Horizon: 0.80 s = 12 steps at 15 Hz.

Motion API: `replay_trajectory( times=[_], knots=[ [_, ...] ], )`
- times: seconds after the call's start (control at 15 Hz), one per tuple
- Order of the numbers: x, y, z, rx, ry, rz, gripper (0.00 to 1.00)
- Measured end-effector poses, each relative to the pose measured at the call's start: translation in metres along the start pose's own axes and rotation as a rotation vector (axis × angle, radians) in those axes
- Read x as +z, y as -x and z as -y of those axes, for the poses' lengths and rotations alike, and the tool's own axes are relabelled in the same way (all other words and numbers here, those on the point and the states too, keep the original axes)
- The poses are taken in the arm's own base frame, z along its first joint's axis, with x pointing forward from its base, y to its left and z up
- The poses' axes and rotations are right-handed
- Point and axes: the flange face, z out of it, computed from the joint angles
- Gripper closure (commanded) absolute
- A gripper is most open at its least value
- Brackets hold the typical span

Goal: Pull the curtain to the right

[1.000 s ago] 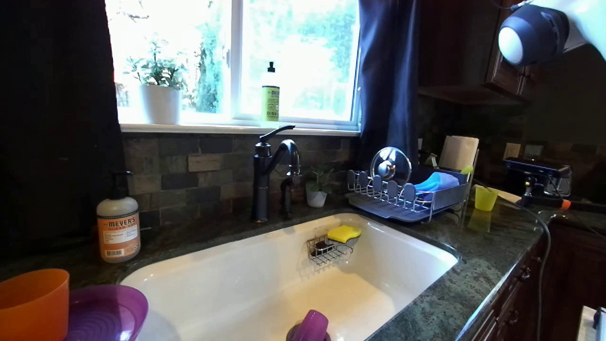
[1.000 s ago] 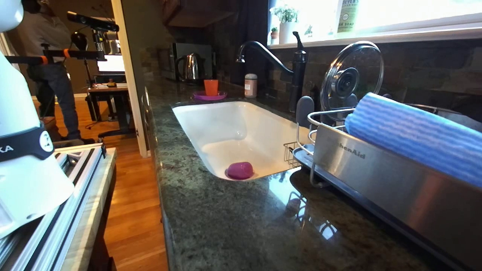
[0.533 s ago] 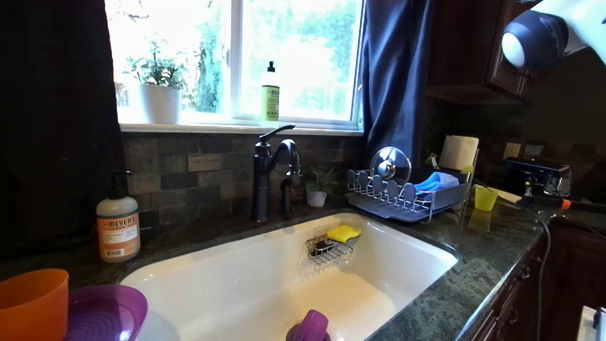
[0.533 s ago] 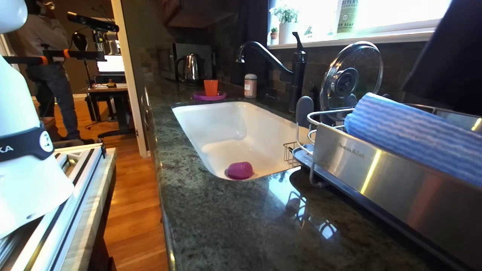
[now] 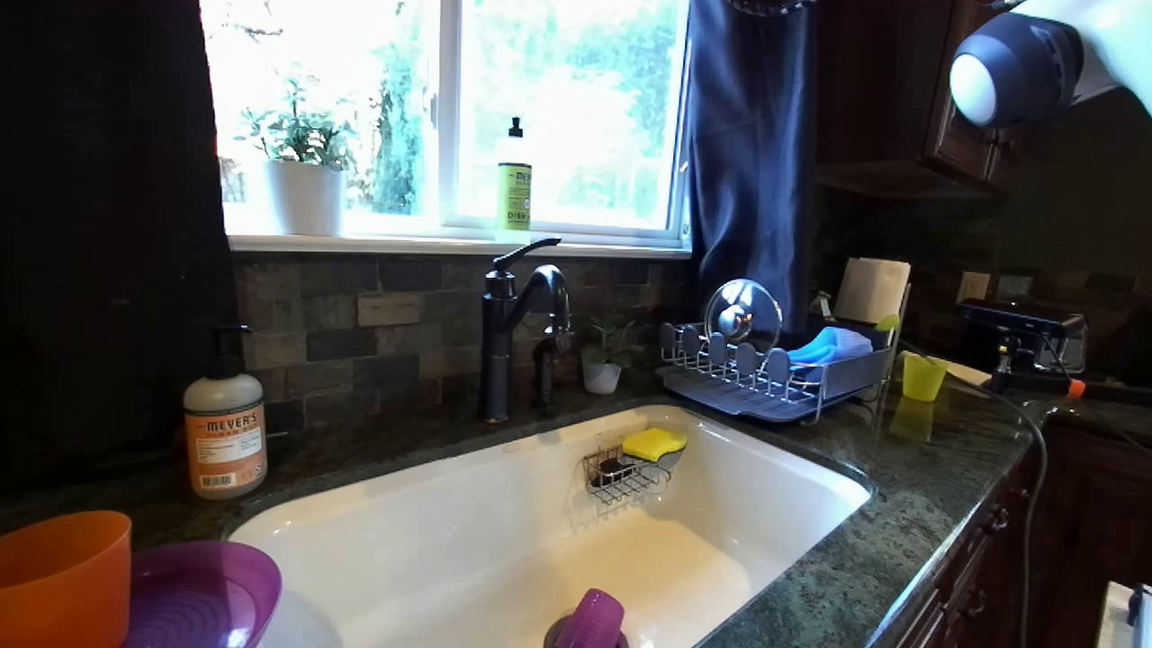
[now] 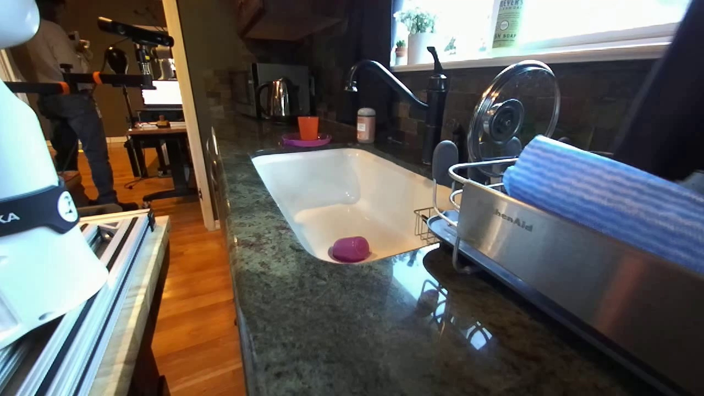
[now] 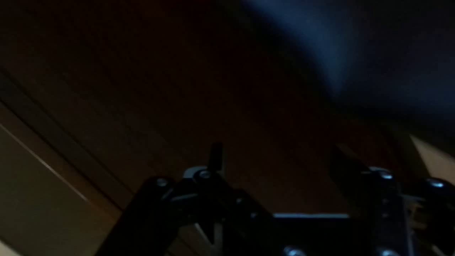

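A: Where is the curtain (image 5: 751, 171)?

B: In an exterior view it hangs right of centre in the upper half of the frame, along the right edge of the window (image 5: 567, 117). Its lower part runs behind the lid (image 5: 733, 321) and the rack (image 5: 756, 402). The visible window stands uncovered.

A: State of the gripper (image 7: 277, 153)?

B: The fingers (image 7: 216, 160) stand wide apart, at lower centre and lower right of the wrist view. Nothing is held: only a dark brown surface shows between them, apparently the cabinet (image 5: 873, 99). A blurred, bluish area at the upper right of that view is probably the curtain, clear of them.

A: Why are they spread?

B: Either to admit a fold or to let one go — the view does not tell which. Judging by the curtain's position, the pull is near its end. For further travel, close on a fold and draw right.

A: Why does the arm (image 5: 1102, 45) enter high, at the upper right?

B: Presumably to work above the rack. The lid stands on edge, likely to drain, just in front of the curtain — a swinging hem could knock it. Whether lid and curtain touch cannot be told.
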Motion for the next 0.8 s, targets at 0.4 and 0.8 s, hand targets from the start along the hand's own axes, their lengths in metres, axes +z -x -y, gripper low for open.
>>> replay_trajectory(
  times=[0.4,0.8],
  knots=[
    [-0.035,-0.011,0.022,-0.136,-0.201,0.227,0.0],
    [-0.048,-0.019,0.025,-0.338,-0.385,0.413,0.0]
  ],
)
